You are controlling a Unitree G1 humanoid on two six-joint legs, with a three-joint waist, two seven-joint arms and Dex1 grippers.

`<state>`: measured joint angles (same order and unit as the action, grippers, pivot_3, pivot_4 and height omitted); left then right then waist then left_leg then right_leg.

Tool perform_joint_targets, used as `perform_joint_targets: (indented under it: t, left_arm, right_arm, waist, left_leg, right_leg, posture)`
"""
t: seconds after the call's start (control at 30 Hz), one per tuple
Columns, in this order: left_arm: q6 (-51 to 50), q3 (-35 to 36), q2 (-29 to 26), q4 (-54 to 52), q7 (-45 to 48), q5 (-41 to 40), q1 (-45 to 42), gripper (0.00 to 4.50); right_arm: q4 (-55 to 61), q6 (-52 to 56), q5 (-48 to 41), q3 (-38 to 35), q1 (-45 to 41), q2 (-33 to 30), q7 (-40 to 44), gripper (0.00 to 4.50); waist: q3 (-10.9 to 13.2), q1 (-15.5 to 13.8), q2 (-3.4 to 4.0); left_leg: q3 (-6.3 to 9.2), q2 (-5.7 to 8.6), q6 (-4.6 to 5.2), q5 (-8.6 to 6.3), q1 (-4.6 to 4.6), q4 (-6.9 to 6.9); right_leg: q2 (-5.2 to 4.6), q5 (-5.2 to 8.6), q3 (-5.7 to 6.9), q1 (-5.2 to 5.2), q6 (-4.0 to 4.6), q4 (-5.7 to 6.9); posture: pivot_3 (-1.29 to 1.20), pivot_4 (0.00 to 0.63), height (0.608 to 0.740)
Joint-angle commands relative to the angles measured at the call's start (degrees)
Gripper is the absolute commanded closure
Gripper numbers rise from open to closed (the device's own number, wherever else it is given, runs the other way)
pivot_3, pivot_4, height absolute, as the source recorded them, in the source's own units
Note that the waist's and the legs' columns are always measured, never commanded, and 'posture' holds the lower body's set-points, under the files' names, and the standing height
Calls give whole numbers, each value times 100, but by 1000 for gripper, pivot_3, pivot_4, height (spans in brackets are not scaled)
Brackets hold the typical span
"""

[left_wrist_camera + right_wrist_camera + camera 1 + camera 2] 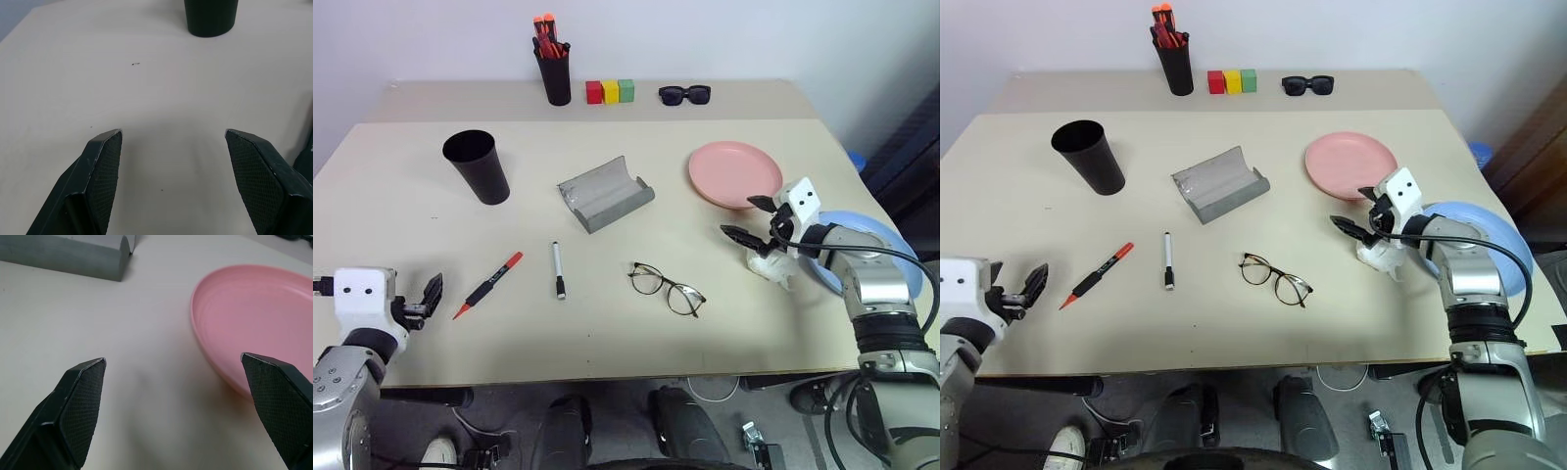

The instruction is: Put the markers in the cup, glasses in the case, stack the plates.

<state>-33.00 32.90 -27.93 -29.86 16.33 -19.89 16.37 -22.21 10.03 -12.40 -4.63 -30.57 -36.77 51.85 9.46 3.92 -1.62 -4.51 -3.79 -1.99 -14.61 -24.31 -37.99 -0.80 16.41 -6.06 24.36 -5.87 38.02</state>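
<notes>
- While both arms hovered over the desk (pixel 607 323), the left end effector (pixel 423 302) stood partly open and the right end effector (pixel 752 219) wide, both empty.
- Markers (pixel 491 284) (pixel 558 269) and glasses (pixel 667 288) lay between them.
- Cup (pixel 478 166) and open case (pixel 605 193) sat behind.
- Pink plate (pixel 734 173) lay beside the blue plate (pixel 891 245).

table (pixel 636 333): matt, smooth | case (pixel 604 193): fabric-like grey | pink plate (pixel 254 318): glossy | cup (pixel 478 166): matt plastic

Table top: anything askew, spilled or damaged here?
Nothing spilled or broken. The light blue plate lies close to the table's right edge behind the right arm, which looks precarious. The case lies open and slanted, and the markers and glasses lie loose, awaiting tidying.
</notes>
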Motion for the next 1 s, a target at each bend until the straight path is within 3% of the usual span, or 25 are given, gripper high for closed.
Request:
perform_joint_targets:
  t: [0.03, 0.53, 0.7, 0.73, 0.8, 1.0]
  left_arm:
    - [41, 173, -2, -188, -48, 12, 28, 1080]
    - [-481, -241, 43, -331, -316, -23, -609, 1080]
    - [-1406, -547, -40, -497, -528, -179, -1158, 1080]
    - [-1692, -635, -102, -493, -570, -228, -1374, 525]
    - [-2072, -722, -180, -468, -583, -301, -1628, 54]
    - [-4344, -704, -456, -549, -543, -914, -2665, 54]
  right_arm:
    - [3, -152, 1, 9, -138, 63, 4, 0]
    - [670, -19, 18, 319, -161, 421, -73, 0]
    - [1304, 245, -111, 574, -158, 809, -145, 0]
    - [1492, 346, -125, 700, -134, 981, -202, 0]
    - [1771, 478, -95, 894, -52, 1226, -297, 0]
    - [2869, 812, 73, 1671, 427, 1588, -445, 0]
  waist:
    - [0, 0, 0]
    - [-1, 2, 0]
    - [-1, -14, 1]
    - [-1, -20, 0]
    - [-3, -12, -3]
    - [-3, -25, -3]
  left_leg:
    - [0, 0, 0, 0, 0, 0]
    - [1, 0, 0, 0, 0, -2]
    - [4, -1, 0, 0, 0, -2]
    - [5, 1, 0, 0, 0, -2]
    - [11, 0, -1, 1, -2, -5]
    - [16, 0, -2, 1, -7, -5]
  right_leg:
    - [0, 0, 0, 0, 0, 0]
    - [2, -6, 0, -1, -11, 4]
    - [4, -7, 1, -1, -13, 8]
    - [3, -7, 1, -1, -13, 9]
    - [7, -7, 4, -1, -13, 11]
    - [6, -7, 7, 1, -14, 14]
  posture:
    - [0, 150, 725]
    - [0, 150, 725]
    - [0, 150, 725]
    - [0, 150, 725]
    - [0, 150, 725]
    - [0, 150, 725]
